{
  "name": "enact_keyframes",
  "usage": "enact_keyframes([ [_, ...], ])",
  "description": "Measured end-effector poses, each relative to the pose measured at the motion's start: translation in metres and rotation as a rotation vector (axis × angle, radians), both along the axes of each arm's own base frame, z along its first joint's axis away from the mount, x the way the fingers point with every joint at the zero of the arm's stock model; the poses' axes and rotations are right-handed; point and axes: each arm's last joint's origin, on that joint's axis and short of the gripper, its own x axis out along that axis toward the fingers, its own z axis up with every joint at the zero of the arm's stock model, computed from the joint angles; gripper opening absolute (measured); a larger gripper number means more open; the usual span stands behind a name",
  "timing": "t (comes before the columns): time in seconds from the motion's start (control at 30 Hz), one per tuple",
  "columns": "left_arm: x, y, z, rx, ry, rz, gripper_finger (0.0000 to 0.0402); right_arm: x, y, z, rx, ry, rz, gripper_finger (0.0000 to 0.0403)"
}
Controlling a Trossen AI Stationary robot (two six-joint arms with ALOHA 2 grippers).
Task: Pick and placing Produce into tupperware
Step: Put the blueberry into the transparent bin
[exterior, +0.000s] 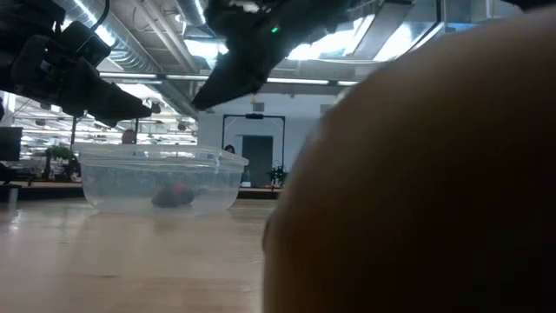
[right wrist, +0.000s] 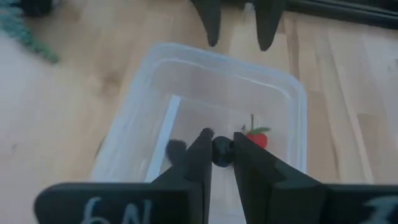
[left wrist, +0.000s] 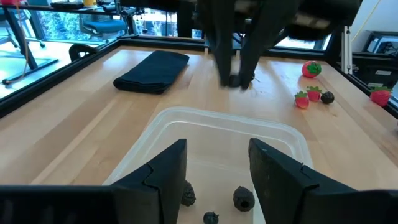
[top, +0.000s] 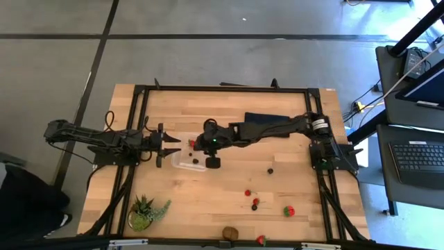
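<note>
Setting: an open-plan robotics lab or workshop. Evidence: wooden table (top: 222, 187) in a black metal frame carrying 2 mounted arms; bare concrete floor; laptop (top: 420, 156) on a dark stand at 3 o'clock; exposed ceiling ducts (exterior: 113, 39) and strip lighting; office chairs (left wrist: 93, 28) beyond the table edge.

Potted plant (top: 147, 212), dark folded cloth (left wrist: 153, 71), wooden table (top: 208, 201)
</note>
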Motion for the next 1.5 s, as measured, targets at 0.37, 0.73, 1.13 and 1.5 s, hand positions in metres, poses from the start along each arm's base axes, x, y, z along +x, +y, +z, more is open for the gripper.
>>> enact_keyframes([
  [0.37,0.000,0.000,0.000,0.000,0.002,0.000,0.0169,0.036,-0.008,-0.019,0.020,0.200,-0.045,0.0057],
  [0.73,0.000,0.000,0.000,0.000,0.003,0.000,0.0162,0.046,-0.020,-0.032,0.051,0.364,-0.112,0.0057],
  [1.13,0.000,0.000,0.000,0.000,0.004,0.000,0.0170,0.041,-0.021,-0.038,0.070,0.429,-0.143,0.0057],
  [1.5,0.000,0.000,0.000,0.000,0.004,0.000,0.0161,0.042,-0.021,-0.037,0.070,0.423,-0.143,0.0082],
])
